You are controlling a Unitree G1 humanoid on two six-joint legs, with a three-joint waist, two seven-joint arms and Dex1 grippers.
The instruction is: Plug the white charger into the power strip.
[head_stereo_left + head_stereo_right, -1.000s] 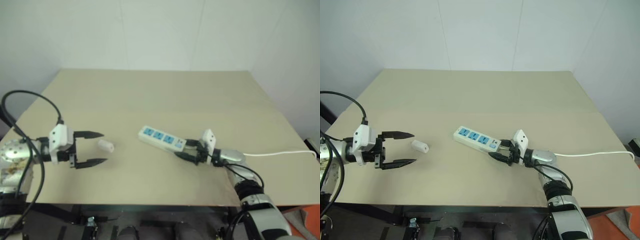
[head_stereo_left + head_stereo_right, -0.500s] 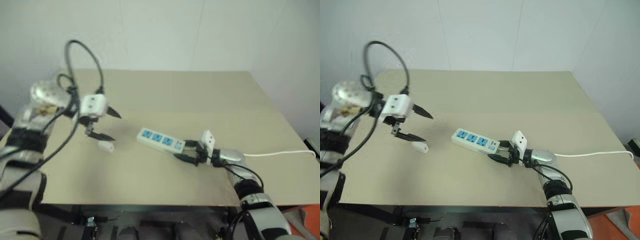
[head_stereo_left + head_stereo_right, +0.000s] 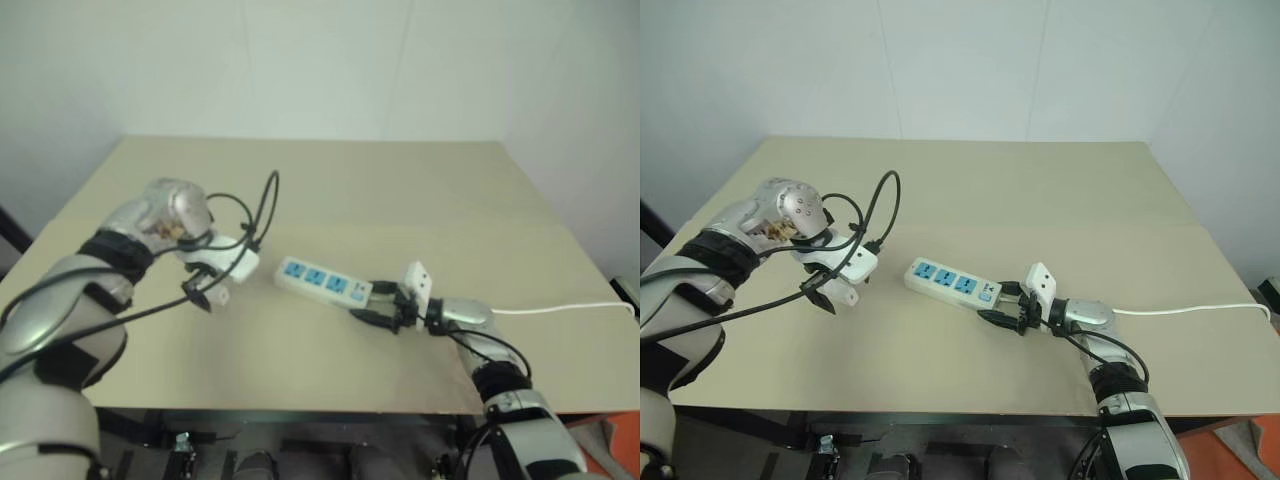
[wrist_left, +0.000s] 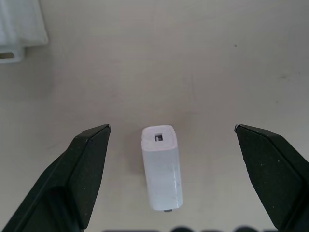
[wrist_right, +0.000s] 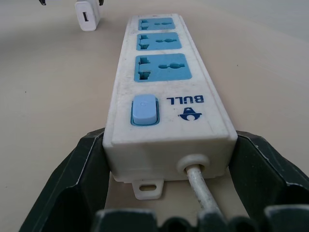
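Observation:
The white charger (image 4: 161, 166) lies flat on the tan table, just left of the power strip (image 3: 948, 280). My left gripper (image 4: 172, 128) points down over it and is open, one black finger on each side with a wide gap and no contact. The strip is a white bar with three blue sockets and a blue switch (image 5: 144, 109) at its cord end. There my right gripper (image 3: 1002, 305) is shut on it, and the right wrist view shows its fingers (image 5: 91, 164) pressed against both sides. The charger (image 5: 88, 15) also shows past the strip's far end.
The strip's thin white cord (image 3: 1190, 308) runs off to the table's right edge. The table's front edge (image 3: 940, 408) is close below both arms. A black cable (image 3: 880, 205) loops up from the left wrist. The far half of the table (image 3: 970, 180) is bare.
My left arm has swung from the table's left side up and over the charger, and its gripper has turned from level to pointing down. The right gripper and strip have stayed put.

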